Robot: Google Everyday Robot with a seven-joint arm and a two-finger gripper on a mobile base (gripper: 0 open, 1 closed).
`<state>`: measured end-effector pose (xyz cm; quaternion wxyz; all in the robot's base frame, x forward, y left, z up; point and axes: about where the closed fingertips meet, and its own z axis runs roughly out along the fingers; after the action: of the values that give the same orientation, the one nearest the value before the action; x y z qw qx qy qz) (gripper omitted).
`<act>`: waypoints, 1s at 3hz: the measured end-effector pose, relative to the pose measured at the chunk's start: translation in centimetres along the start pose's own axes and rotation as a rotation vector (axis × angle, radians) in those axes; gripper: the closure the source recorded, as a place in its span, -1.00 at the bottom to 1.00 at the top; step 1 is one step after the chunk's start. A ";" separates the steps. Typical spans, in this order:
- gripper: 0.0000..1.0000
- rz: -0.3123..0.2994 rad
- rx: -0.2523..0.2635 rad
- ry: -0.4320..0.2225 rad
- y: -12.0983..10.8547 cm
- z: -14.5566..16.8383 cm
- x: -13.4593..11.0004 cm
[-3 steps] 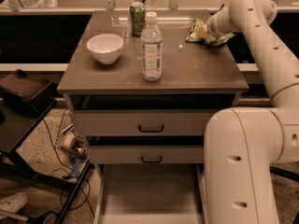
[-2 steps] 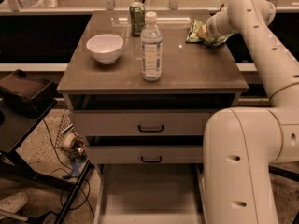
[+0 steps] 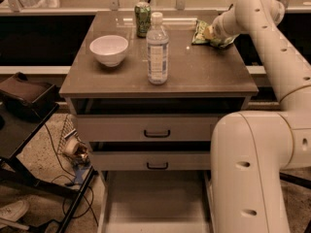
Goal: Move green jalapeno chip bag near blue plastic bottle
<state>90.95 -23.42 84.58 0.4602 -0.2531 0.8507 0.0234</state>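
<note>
The green jalapeno chip bag (image 3: 203, 32) lies crumpled at the back right of the brown tabletop (image 3: 194, 74). My gripper (image 3: 212, 32) is right at the bag, at its right side, with the white arm reaching in from the right. The blue plastic bottle (image 3: 157, 49), clear with a white cap and pale label, stands upright near the middle of the table, to the left of and in front of the bag.
A white bowl (image 3: 109, 49) sits at the left of the table. A green can (image 3: 142, 19) stands at the back behind the bottle. Three drawers (image 3: 156, 129) are below. A dark side stand (image 3: 24, 101) and cables are at the left.
The arm, gripper and bag have stayed about where they were. Nothing else has moved.
</note>
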 end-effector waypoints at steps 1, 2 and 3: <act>1.00 -0.048 0.002 -0.056 -0.3 -2.9 -3.0; 1.00 -0.080 0.008 -0.120 -1.9 -7.8 -5.1; 1.00 -0.113 0.010 -0.152 -3.7 -12.9 -4.8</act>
<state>84.85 -28.20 96.52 0.5254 -0.2958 0.7977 0.0126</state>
